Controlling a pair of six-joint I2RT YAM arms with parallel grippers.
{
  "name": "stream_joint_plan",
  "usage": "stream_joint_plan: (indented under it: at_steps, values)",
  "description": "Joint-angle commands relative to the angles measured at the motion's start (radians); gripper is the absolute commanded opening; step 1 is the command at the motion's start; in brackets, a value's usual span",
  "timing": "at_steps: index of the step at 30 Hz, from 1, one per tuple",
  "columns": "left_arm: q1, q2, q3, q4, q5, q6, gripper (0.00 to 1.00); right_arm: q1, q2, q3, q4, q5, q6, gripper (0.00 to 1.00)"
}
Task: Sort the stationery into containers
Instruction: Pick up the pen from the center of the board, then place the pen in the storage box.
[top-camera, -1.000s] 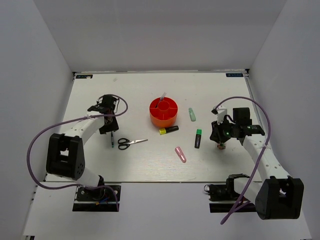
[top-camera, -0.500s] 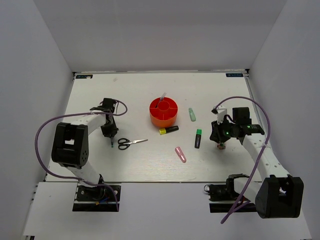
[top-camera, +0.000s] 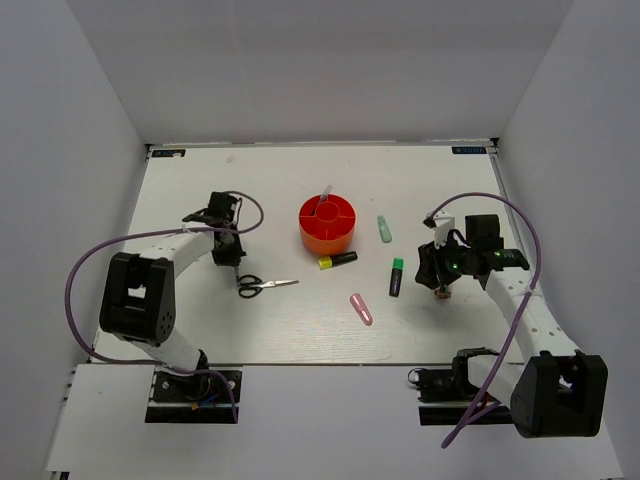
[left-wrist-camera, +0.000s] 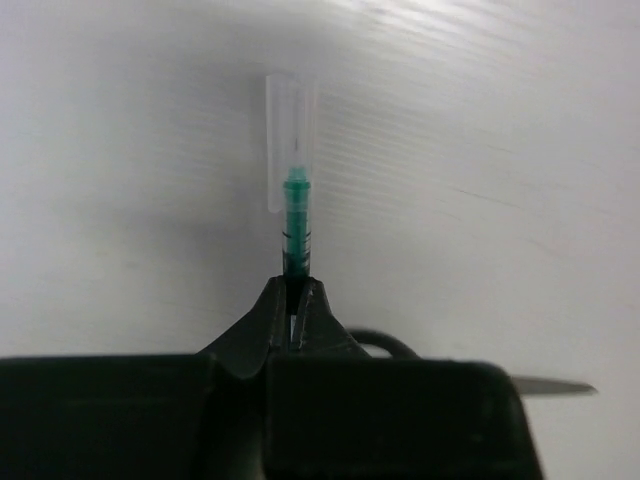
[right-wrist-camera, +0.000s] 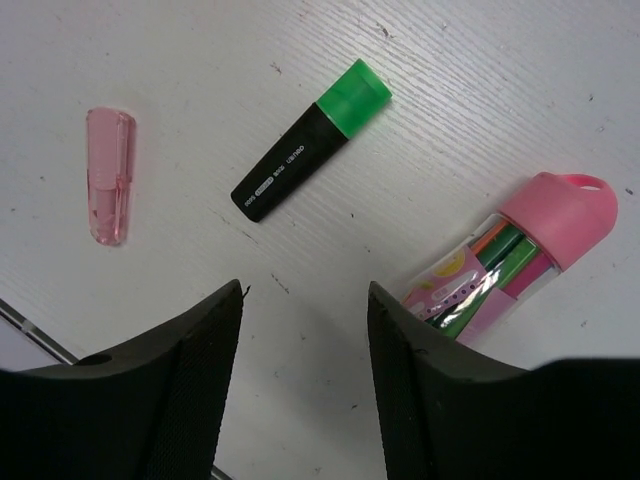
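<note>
My left gripper (left-wrist-camera: 296, 292) is shut on the thin dark pen (left-wrist-camera: 297, 235), whose green tip and clear cap stick out past the fingertips. In the top view this gripper (top-camera: 231, 265) is just left of the black-handled scissors (top-camera: 266, 286). My right gripper (right-wrist-camera: 305, 300) is open over bare table, and the pink-capped clear tube (right-wrist-camera: 520, 250) lies beside its right finger. Beyond it lie the green-capped marker (right-wrist-camera: 310, 140) and the pink highlighter (right-wrist-camera: 108, 175). The red-orange organizer (top-camera: 325, 241) stands at mid-table.
A yellow-capped marker (top-camera: 337, 260) lies just in front of the organizer, and a pale green highlighter (top-camera: 384, 229) to its right. A clear item stands in the organizer's cup. White walls close in the table on three sides.
The left gripper has shifted right toward the scissors and closed on the pen. The right gripper has stayed in place and its jaws have widened.
</note>
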Motion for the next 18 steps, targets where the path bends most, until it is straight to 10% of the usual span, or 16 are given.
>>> stream_joint_plan:
  at_steps: [1,4,8,18]
  values:
    - [-0.082,-0.145,0.075,0.108,0.112,0.059,0.0,-0.003,-0.006,0.033,-0.003,-0.013,0.0,0.57]
    - [-0.126,-0.176,0.103,0.275,0.203,0.11,0.0,-0.005,-0.015,0.03,-0.006,-0.018,-0.006,0.45]
    - [-0.184,-0.176,0.025,0.708,0.292,0.211,0.0,-0.003,-0.027,0.021,0.0,-0.025,-0.006,0.06]
    - [-0.258,0.023,0.13,0.979,0.35,0.291,0.0,-0.005,-0.027,0.013,0.012,-0.021,-0.009,0.03]
